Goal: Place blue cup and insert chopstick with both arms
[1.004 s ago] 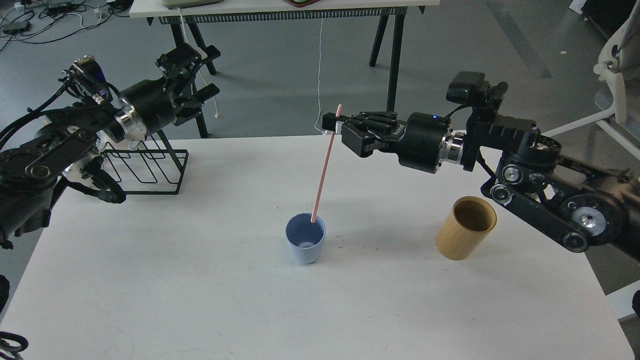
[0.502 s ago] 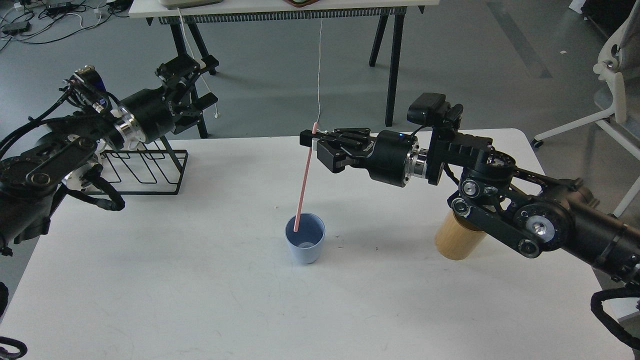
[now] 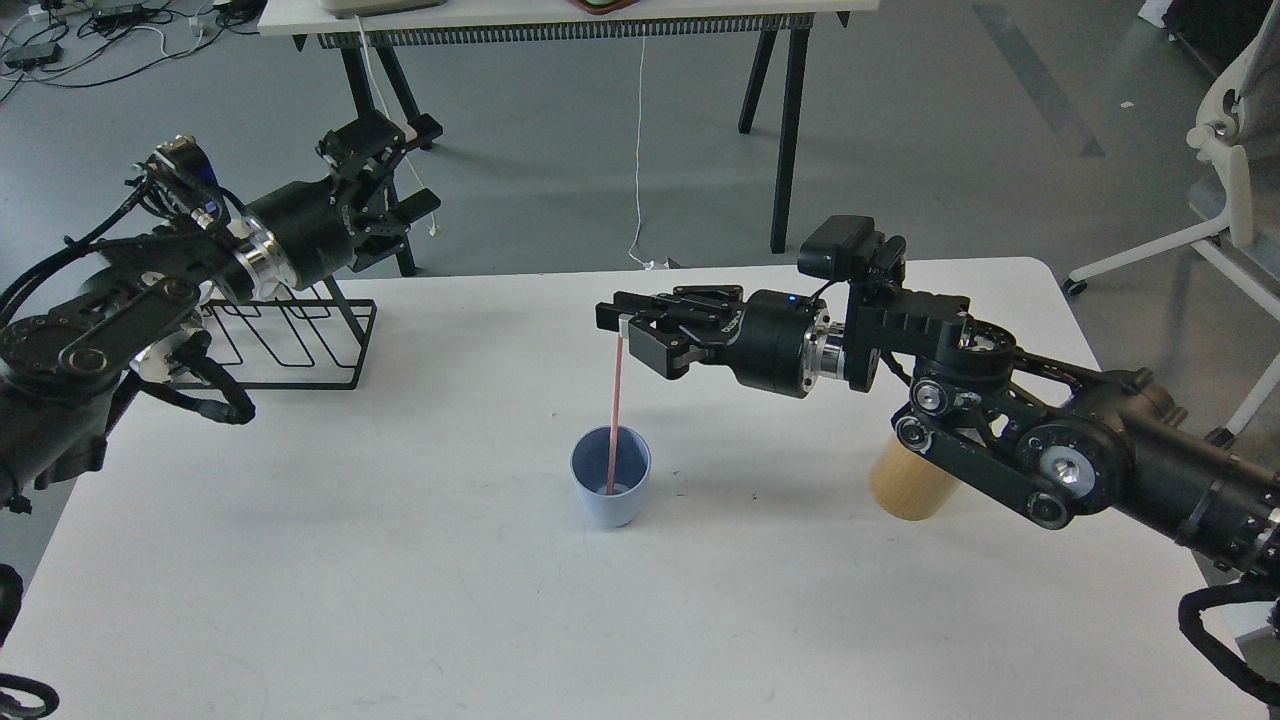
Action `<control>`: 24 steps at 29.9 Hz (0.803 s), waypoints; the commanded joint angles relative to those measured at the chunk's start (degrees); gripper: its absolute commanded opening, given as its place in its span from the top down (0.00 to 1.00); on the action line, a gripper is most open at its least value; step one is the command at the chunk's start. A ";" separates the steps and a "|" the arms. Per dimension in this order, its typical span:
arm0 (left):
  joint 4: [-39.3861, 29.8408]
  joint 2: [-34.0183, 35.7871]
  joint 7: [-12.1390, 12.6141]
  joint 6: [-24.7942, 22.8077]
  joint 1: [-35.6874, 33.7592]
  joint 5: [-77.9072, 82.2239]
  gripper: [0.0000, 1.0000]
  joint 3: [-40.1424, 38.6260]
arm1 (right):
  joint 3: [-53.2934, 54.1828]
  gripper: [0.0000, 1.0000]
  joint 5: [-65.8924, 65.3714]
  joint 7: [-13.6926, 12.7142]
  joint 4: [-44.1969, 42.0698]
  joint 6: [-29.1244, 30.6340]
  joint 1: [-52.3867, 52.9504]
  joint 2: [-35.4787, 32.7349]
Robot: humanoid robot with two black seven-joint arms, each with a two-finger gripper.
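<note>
The pale blue cup [image 3: 610, 487] stands upright on the white table [image 3: 400, 560], near its middle. A thin pink chopstick [image 3: 617, 412] stands nearly upright with its lower end inside the cup, near the bottom. My right gripper [image 3: 626, 328] is shut on the chopstick's top end, directly above the cup. My left gripper [image 3: 378, 172] is open and empty, raised above the table's far left edge, well away from the cup.
A black wire rack [image 3: 300, 340] stands at the table's back left, under my left arm. A tan cylindrical holder [image 3: 905, 485] stands at the right, partly hidden by my right arm. A second table's legs [image 3: 785, 130] and a white chair [image 3: 1235, 150] stand beyond.
My right gripper has come down and to the left with the chopstick, lowering its tip from the cup's rim to deep inside the cup. The left arm has barely moved.
</note>
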 commanded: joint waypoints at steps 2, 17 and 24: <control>0.00 -0.14 0.00 0.00 0.00 0.00 0.00 -0.08 | 0.43 0.22 0.69 0.02 0.16 -0.08 0.10 -0.40; -0.09 -0.23 0.00 0.00 -0.79 0.00 0.00 -4.30 | 11.50 0.00 27.12 -0.07 -0.01 -0.26 -0.25 -7.86; -0.44 -0.40 0.00 0.00 -0.09 0.00 0.00 -6.41 | 14.85 0.00 49.87 -0.25 -0.01 -0.17 -3.59 -12.52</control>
